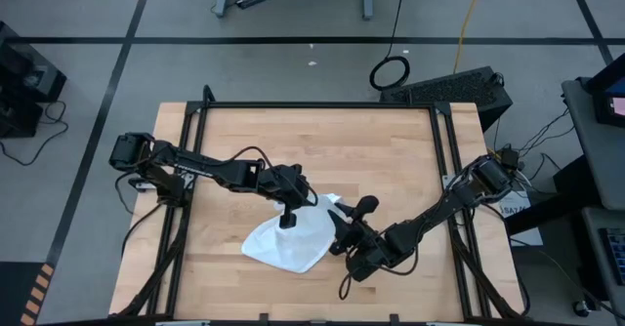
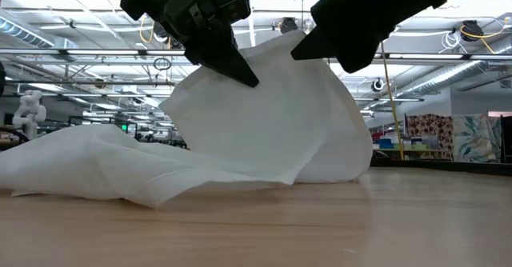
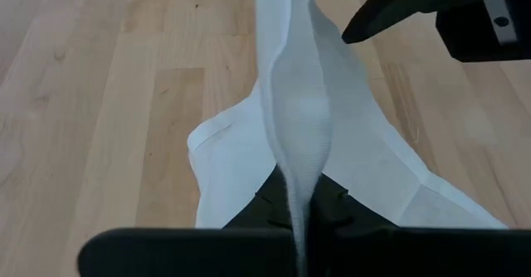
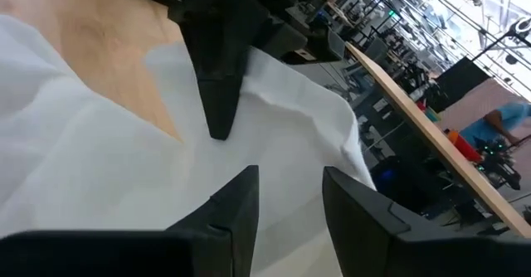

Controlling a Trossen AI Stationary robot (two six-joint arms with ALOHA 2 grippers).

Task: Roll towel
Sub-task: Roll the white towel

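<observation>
High cam: overhead, straight down, far enough to take in the whole worktop (image 1: 391, 141), both arms & the floor round it. Low cam: at worktop height, level, facing across into the room behind; very near the towel (image 2: 264, 131), which fills mid-frame. Left wrist cam: on the left arm, looks down past its own left tool (image 3: 300, 227) at cloth & wood, close up. Right wrist cam: looks past the right tool (image 4: 286, 198) across the cloth to the worktop's edge & the room beyond. All 4 share the towel; the low & right wrist views also share the room behind.
</observation>
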